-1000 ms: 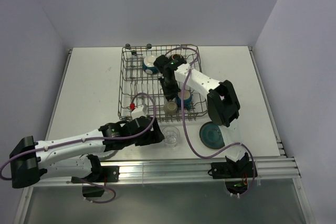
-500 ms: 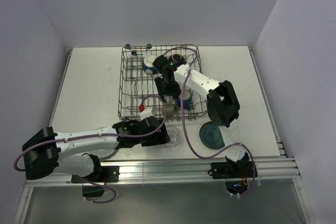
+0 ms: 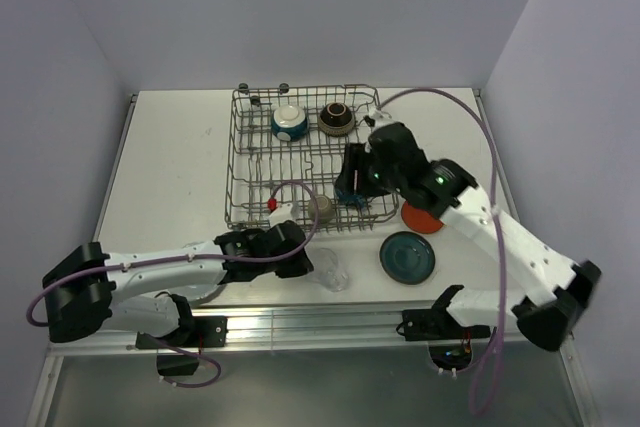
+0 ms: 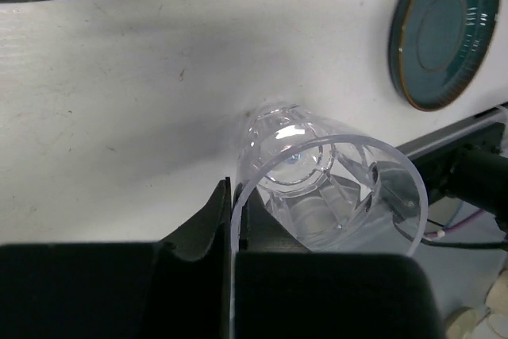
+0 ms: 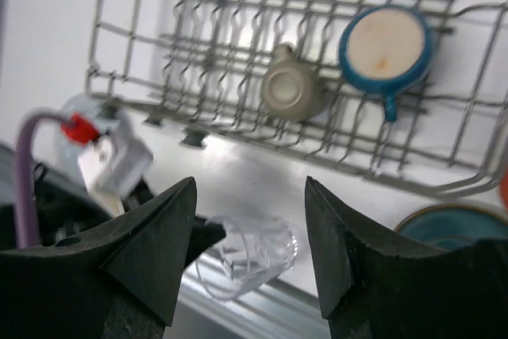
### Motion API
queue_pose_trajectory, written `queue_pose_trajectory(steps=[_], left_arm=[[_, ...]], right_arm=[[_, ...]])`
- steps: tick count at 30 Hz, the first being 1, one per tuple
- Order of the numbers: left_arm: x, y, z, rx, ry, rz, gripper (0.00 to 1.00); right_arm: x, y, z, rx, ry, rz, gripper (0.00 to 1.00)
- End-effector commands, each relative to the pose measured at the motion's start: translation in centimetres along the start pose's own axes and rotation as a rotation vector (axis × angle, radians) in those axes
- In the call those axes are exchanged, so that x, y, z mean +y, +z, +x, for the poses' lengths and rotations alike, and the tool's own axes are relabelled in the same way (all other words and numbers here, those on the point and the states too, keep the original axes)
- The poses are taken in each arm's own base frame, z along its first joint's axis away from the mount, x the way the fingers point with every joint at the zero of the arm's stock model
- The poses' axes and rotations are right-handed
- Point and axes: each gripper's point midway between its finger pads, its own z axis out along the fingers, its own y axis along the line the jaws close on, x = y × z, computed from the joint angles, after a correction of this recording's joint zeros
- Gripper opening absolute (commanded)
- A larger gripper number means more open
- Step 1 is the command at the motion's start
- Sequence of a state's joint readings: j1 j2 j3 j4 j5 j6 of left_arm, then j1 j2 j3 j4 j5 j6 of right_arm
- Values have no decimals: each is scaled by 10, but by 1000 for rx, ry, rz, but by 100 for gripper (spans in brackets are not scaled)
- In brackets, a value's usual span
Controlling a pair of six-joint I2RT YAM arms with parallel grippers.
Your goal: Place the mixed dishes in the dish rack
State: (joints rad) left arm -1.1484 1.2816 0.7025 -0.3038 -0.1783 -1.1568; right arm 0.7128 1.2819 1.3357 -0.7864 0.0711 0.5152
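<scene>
Since a second ago the left pincer [image 4: 234, 206] has been carried rightward to the clear glass [image 4: 325, 168] and shut on it. The right arm has been swung out of the dish rack [image 3: 238, 147] toward the right, and an orange-red plate [image 3: 421, 218] has been uncovered by this.

On the left, the glass is seen tipped on the counter [image 3: 170, 167] near its front edge, just ahead of the rack. One wall at the rim is clamped between the fingers, one outside and one apparently inside. The step in hand is judged to be the lift of this glass into the rack. Because only a thin, slick wall is held, the glass should be raised slowly and righted before it is carried; a swing about the pinch is to be expected if the wrist is jerked. The rack's front wall must be cleared fully. The bare rows of tines in the left half should be chosen, apart from the beige cup [image 5: 292, 89] and the blue mug [image 5: 386, 45] in the front row.

Further right, the right pincer [image 5: 250, 192] is seen with its jaws apart and nothing between them, above the rack's front edge; it is to come to the glass and take it over from the left pincer. A teal plate [image 3: 407, 256] is left on the counter beyond it.
</scene>
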Motion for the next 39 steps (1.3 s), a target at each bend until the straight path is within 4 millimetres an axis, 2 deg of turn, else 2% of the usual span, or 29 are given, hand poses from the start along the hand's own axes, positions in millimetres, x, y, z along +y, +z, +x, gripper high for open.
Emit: queue_pose_trajectory(steps=[1,2,3,4,5,6,7,8,10,11,13,16,17,18,22,27,35,39], left_arm=[[-20,-24,-15,-54,0,111,0],[-25,-38,-18,-68,-2,162,0],[-28,-45,-17,-64,-3,197,0],[-28,-52,-17,-69,-2,223,0],[-38,-72,-24,-94,-9,300,0],[-43,-82,-22,-82,-9,348,0],[-45,-91,-25,-88,-23,385,0],[-53,-110,-30,-110,-39,460,0],[-61,-129,-32,-106,-61,544,0],[-69,-147,-37,-127,-71,611,0],[-77,-162,-36,-109,-85,677,0],[-90,-188,-37,-99,-103,789,0],[-93,-192,-37,-95,-108,814,0],[-98,-198,-37,-93,-118,850,0],[-109,-211,-34,-62,-130,949,0],[-119,-224,-31,-30,-145,1046,0],[-127,-242,-36,-41,-147,1120,0],[-127,-244,-35,-37,-151,1125,0]], right_arm=[[11,0,29,-5,66,-128,64],[17,-15,31,-29,70,-198,64],[19,-13,56,33,68,-255,64],[28,-18,56,6,78,-325,64],[35,-36,56,-29,77,-405,65],[43,-38,71,-5,73,-501,66],[47,-45,76,-10,67,-556,66],[52,-62,76,-48,54,-622,66],[57,-71,86,-64,41,-715,71],[56,-77,92,-85,37,-750,73],[64,-96,90,-135,32,-847,75],[71,-111,94,-163,26,-952,79],[70,-111,100,-153,30,-967,79],[77,-122,94,-189,29,-1024,81],[88,-153,96,-234,10,-1164,90],[99,-173,101,-232,-4,-1257,96],[122,-183,115,-188,-20,-1310,98],[127,-184,111,-211,-1,-1306,98]])
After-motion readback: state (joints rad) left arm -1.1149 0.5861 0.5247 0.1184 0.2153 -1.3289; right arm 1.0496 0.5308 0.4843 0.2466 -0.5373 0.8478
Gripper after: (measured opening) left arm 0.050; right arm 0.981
